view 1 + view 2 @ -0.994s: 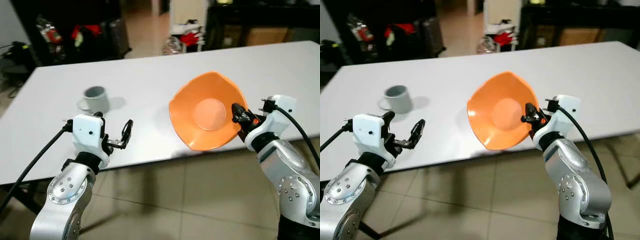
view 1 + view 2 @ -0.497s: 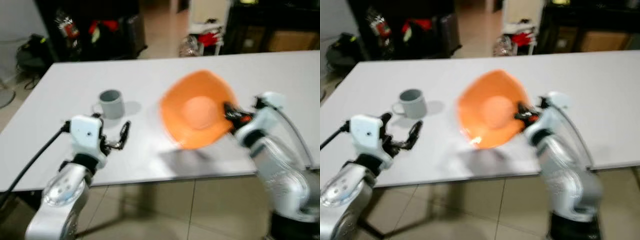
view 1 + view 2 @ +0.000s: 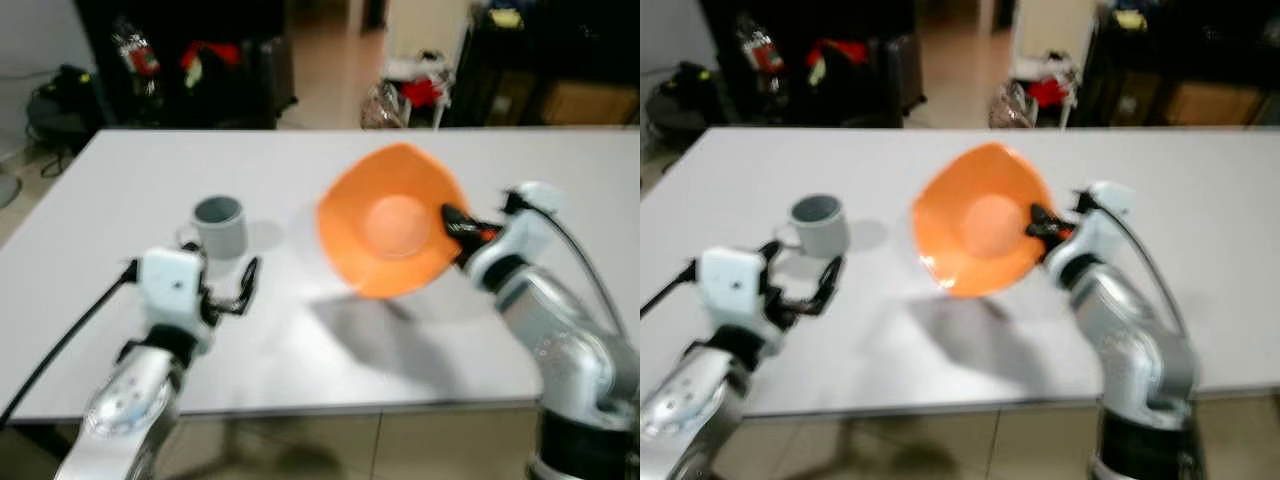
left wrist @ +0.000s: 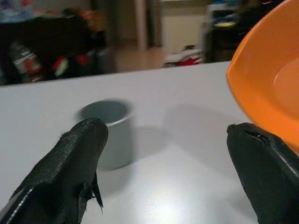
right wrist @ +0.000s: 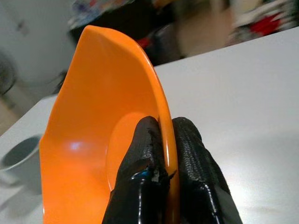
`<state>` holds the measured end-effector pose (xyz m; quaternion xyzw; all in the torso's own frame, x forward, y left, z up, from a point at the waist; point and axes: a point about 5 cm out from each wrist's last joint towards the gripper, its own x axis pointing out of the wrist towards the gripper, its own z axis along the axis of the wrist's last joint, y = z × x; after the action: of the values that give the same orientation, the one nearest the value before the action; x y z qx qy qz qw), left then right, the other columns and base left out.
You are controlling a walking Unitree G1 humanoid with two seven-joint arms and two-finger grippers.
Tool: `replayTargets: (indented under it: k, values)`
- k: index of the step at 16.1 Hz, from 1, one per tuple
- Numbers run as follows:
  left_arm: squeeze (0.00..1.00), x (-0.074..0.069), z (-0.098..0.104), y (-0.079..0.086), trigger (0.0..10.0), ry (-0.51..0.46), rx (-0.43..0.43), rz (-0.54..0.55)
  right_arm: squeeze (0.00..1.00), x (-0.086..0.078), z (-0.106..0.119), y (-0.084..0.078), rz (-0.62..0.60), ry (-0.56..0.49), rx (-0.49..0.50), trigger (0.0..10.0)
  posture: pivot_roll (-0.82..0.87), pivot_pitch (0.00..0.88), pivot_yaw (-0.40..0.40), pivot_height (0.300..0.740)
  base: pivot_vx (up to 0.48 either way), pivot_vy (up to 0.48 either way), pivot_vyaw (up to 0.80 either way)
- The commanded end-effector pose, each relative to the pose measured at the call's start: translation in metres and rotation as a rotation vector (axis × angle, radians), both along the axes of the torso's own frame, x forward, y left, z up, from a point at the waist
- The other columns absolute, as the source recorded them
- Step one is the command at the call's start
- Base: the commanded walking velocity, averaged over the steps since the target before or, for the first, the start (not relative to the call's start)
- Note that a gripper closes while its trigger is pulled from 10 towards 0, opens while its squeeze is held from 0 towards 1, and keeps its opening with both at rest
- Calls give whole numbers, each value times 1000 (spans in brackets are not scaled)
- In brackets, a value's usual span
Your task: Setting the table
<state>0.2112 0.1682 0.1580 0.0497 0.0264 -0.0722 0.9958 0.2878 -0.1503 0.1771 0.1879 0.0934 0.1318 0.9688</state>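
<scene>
left arm (image 3: 130, 390) sits nearest, low over the front edge of the white table (image 3: 300, 340), silver with a white wrist block. left gripper (image 3: 240, 290) hovers well above the tabletop with its two black fingers (image 4: 74, 163) spread wide apart, nothing between them, touching nothing. just beyond it, a grey mug (image 3: 219, 225) stands upright on the table, opening up, handle side facing the robot's left; through the wrist camera the mug (image 4: 110, 130) sits between the spread fingers but further out, clear of both. right arm (image 3: 560, 340) comes in from the right side, elbow over the table's front edge. right gripper (image 5: 161, 154) is clamped on the rim of an orange bowl (image 3: 390, 232), one finger on the inside face, one on the outside, rim pinched tight between them. the bowl is off the table, tilted up almost on edge, its hollow facing toward the robot, held over the middle of the table to the right of the mug and well apart from it. its shadow (image 3: 370, 335) falls on the tabletop below and in front. far edge of the table runs across behind; past it a dim room with dark furniture (image 3: 190, 50), red and black clutter (image 3: 205, 55) on the left, a tiled floor (image 3: 335, 60) and something white and red (image 3: 420, 85) further back. whole scene is a bit blurred.
</scene>
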Motion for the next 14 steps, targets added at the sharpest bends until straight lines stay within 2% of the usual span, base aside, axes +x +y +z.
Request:
replayTargets:
  k: [1,5,8,10,12,14]
  values:
    - [0,-3,3,-1,10000,-12,0,0,0,4,6,0,25,-21,22,10000,9,9,-46,740,319,0,0]
    - [0,-17,4,6,10000,-3,39,32,0,32,-9,22,122,104,101,10000,78,22,-85,740,68,0,0]
    - [0,-24,9,6,10000,-2,42,-38,0,56,-24,29,82,235,170,10000,107,33,-73,740,0,0,0]
    - [0,-23,10,5,10000,17,57,-113,0,66,-29,30,45,279,217,10000,112,39,-55,740,0,0,0]
    - [0,-13,14,7,10000,27,85,-230,0,81,-37,32,0,339,229,10000,99,42,-9,740,0,0,0]
    - [0,-6,16,7,10000,23,94,-259,0,89,-36,33,-28,346,263,10000,97,41,3,740,0,0,0]
